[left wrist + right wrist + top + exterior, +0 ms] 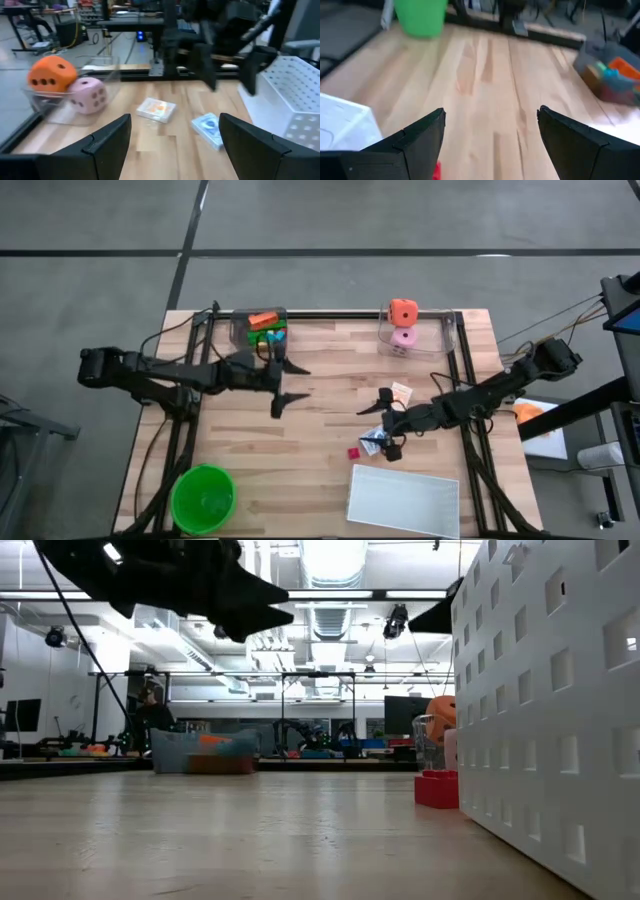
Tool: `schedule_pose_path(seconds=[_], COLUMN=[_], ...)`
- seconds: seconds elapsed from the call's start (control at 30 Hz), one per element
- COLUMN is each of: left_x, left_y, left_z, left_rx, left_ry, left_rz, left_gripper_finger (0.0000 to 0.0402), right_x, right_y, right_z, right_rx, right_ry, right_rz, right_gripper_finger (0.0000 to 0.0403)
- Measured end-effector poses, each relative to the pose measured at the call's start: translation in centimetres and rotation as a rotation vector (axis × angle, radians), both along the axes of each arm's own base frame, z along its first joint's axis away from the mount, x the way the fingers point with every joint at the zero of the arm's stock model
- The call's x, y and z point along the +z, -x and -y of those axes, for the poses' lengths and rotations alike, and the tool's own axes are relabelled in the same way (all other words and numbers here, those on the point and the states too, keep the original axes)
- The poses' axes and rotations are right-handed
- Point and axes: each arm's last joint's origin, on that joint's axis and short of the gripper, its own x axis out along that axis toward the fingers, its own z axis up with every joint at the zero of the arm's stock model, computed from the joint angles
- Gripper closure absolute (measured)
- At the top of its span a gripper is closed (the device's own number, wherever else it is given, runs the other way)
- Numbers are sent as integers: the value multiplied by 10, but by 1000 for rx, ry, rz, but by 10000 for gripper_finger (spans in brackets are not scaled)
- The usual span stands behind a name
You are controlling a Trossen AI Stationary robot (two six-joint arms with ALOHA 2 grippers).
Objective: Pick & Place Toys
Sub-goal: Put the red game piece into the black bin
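Observation:
An orange holed cube (403, 311) and a pink dotted die (403, 338) sit in a clear bin (440, 332) at the far right. A second clear bin (240, 328) at the far left holds orange, green and teal pieces (265, 323). Two small cards (401, 392) (209, 129) and a tiny red cube (354, 452) lie on the table near my right gripper (385, 423). That gripper is open above the table with nothing between its fingers. My left gripper (293, 385) is open over the table's middle, raised, pointing toward the right side.
A white rectangular tray (403, 500) stands at the near right edge and a round green bowl (203, 498) at the near left. Bare wood lies between the two grippers and toward the near middle. Black frame rails run along both sides of the table.

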Motion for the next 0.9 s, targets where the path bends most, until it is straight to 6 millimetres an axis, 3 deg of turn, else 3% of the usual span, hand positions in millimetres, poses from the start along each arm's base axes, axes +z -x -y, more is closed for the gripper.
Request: schedule_pose_path(seconds=[0.17, 0.47, 0.7, 0.9], left_x=[-8, -39, -69, -83], left_y=[-6, -41, -71, -90], left_z=[12, 19, 51, 79], left_rx=[2, -15, -126, -218], left_ry=[-4, 50, -7, -66], left_rz=[-36, -221, -364, -414], left_gripper_finger=[100, 100, 100, 100], right_x=[18, 44, 50, 53], right_y=[-10, -16, -15, -13], right_z=[2, 0, 1, 0], right_rx=[-22, 10, 12, 17], right_ry=[34, 67, 71, 66], right_rz=[-49, 172, 218, 230], right_gripper_finger=[90, 90, 90, 90])
